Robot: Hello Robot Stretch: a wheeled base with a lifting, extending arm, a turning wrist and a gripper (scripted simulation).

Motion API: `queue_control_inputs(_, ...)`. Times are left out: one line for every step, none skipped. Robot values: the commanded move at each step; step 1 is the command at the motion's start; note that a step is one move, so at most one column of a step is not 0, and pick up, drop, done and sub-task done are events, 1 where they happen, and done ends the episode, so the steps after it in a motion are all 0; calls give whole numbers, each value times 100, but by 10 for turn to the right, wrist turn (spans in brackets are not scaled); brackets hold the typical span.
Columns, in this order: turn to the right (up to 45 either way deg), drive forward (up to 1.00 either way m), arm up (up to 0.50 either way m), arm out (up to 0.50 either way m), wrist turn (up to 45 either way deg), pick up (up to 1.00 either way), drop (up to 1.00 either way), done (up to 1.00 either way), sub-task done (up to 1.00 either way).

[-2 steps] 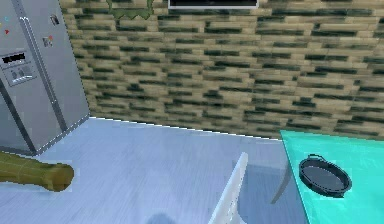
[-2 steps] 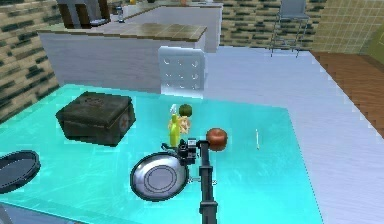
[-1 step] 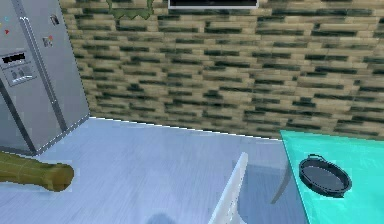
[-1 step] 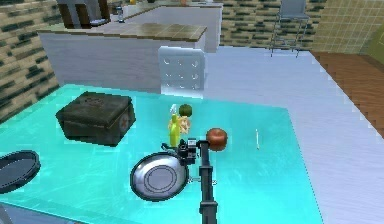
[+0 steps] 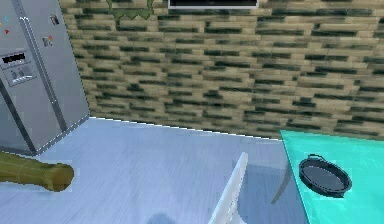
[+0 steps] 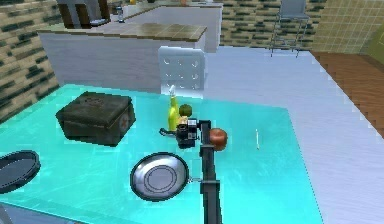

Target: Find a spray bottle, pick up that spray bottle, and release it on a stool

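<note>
Glossy turquoise bench [image 6: 290, 170]. Dark round pan [image 6: 15, 170] at its left edge, then a boxy dark case [image 6: 95, 115] and a shiny round steel bowl [image 6: 158, 176] toward the near edge. Yellow-green bottle [image 6: 175, 108] stands upright mid-bench, with the claw [image 6: 180, 130] at it. Can't tell the claw's grip state or whether it holds anything. Reddish-brown round lump [image 6: 218, 140] sits to the right.

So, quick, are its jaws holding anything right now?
Jaws: cannot be told whether they hold anything. A yellow-green bottle stands at them on the turquoise table, so held or merely near looks the same.
</note>
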Motion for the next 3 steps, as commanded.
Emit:
queue_control_inputs(0,0,32,0,0,0,0,0,0)
queue_control_inputs(0,0,0,0,-450,0,0,0,0)
queue_control_inputs(0,0,0,0,-450,0,0,0,0)
